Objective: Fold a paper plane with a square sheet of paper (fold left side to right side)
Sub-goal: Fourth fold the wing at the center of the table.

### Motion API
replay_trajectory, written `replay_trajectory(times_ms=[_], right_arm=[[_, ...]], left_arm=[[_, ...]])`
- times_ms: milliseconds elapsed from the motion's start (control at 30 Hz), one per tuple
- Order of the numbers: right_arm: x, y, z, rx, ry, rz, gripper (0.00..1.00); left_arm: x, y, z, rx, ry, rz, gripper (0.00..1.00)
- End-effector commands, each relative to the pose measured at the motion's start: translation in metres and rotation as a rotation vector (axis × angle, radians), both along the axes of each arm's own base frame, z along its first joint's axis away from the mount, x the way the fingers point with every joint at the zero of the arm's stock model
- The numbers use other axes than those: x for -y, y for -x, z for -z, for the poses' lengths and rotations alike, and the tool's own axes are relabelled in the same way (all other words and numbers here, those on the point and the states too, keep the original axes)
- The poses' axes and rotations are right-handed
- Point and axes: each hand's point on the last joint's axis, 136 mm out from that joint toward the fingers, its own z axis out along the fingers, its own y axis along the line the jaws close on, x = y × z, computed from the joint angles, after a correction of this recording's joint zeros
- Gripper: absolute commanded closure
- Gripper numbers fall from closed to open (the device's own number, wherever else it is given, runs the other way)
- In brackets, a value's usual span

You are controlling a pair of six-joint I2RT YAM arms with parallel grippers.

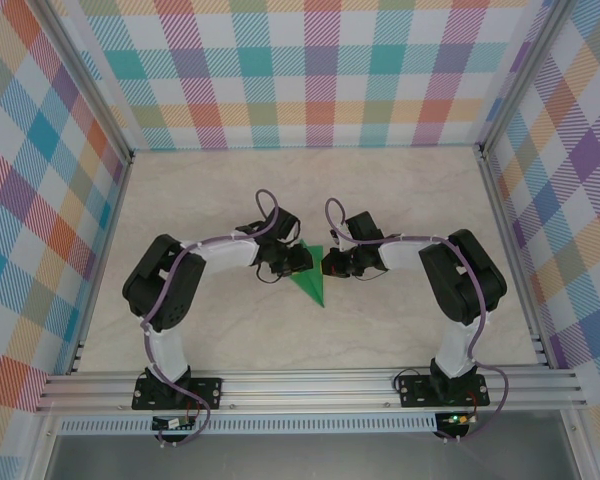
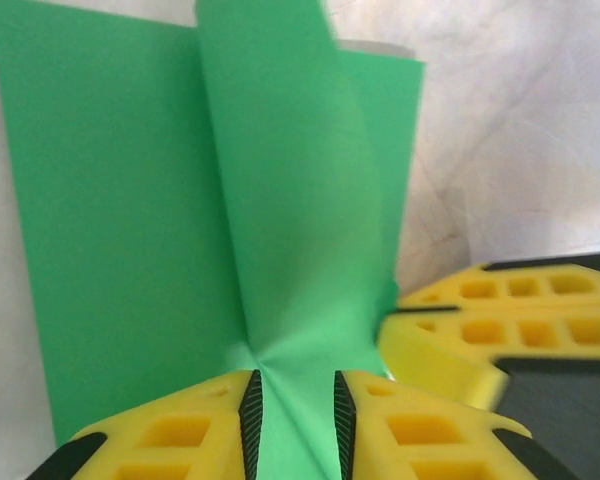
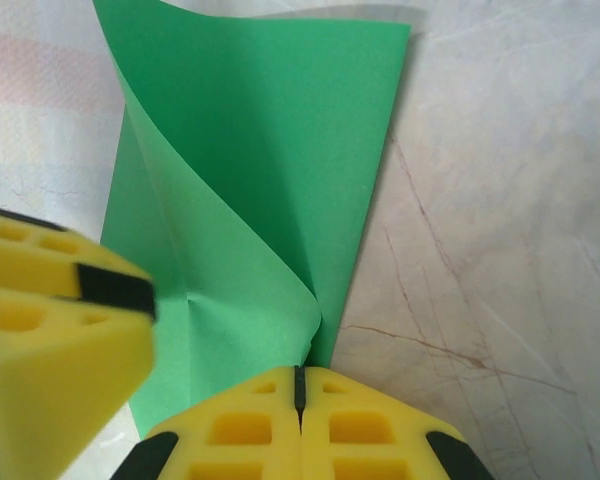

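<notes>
On the table (image 2: 520, 130), left gripper (image 2: 295, 400) hovers part open over the paper plane (image 2: 120, 230); right gripper (image 3: 300, 385), closed, crowds just beside.

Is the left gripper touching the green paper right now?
Not touching. The left wrist view shows a raised fold of the green paper running down below the pads of the left gripper, leaving the gap between both black faces empty.

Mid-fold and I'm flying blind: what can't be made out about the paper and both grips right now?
Top external: the green paper is covered at its far end by both wrists; creases too small to read.
Left wrist: paper runs below the open fingers of the left gripper; how far below them it lies is hard to judge from above.
Right wrist: the right gripper is shut; whether it nips the raised flap is hidden by its own tips.
</notes>
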Motion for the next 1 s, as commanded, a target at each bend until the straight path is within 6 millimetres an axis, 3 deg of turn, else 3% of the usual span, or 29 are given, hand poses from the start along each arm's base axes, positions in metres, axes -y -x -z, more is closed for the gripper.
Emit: replay_trajectory(times_ms=[0,100,533,967], right_arm=[[0.014,0.023,0.032,-0.093,0.105,-0.018,0.96],[0.014,0.023,0.032,-0.093,0.104,-0.019,0.96],[0.012,0.024,0.033,-0.100,0.111,-0.029,0.96],[0.008,0.021,0.024,-0.079,0.092,-0.033,0.95]], left_arm=[[-0.001,0.001,-0.034,0.063,0.032,0.016,0.72],[0.003,0.000,-0.035,0.063,0.051,0.025,0.71],[0.024,-0.018,-0.002,0.002,0.055,0.039,0.73],[0.008,-0.005,0.034,-0.051,-0.021,0.016,0.74]])
